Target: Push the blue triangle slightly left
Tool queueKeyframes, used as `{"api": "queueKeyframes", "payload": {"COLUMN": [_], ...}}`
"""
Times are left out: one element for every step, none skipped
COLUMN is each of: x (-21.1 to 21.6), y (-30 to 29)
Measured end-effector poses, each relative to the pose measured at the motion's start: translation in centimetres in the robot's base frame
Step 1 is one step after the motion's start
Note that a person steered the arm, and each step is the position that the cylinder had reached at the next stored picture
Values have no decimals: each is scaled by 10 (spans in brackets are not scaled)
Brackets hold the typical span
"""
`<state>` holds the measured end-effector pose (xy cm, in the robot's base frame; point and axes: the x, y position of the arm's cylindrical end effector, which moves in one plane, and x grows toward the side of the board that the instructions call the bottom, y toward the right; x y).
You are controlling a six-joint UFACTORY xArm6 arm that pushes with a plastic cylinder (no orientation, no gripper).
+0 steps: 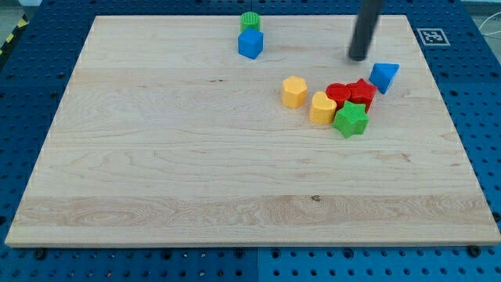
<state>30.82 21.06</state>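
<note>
Right now my tip [358,56] is the bottom end of a straight dark rod, and it has no claw on it, so nothing can open, close or grab. It rests on the wooden board [196,172] near the view's top right part. I will use the blue triangle [384,77] as my marker for every place. That blue triangle sits just to the view's right of my tip and a little lower, close by but with bare wood showing between them, so they are apart. Just to the view's left of the blue triangle, and a bit lower, is a red star [362,92], very near it. Pressed against that star, further left, is a red round block [338,93]. Below and left of the blue triangle sits a green star [351,120], tucked under the red ones. A yellow heart [322,108] is further left of the triangle, touching the green star. A yellow hexagon [294,91] stands further left again, on its own. Far to the view's left of the blue triangle and higher up is a blue cube [250,44], with a green round block [250,21] right behind it.
</note>
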Motion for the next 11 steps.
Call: {"api": "queueKeyframes", "payload": {"x": [40,67,70,69,53,26,19,35,52,52,52], "y": [47,55,48,31,16,15,9,8,-3,-29,-65]}}
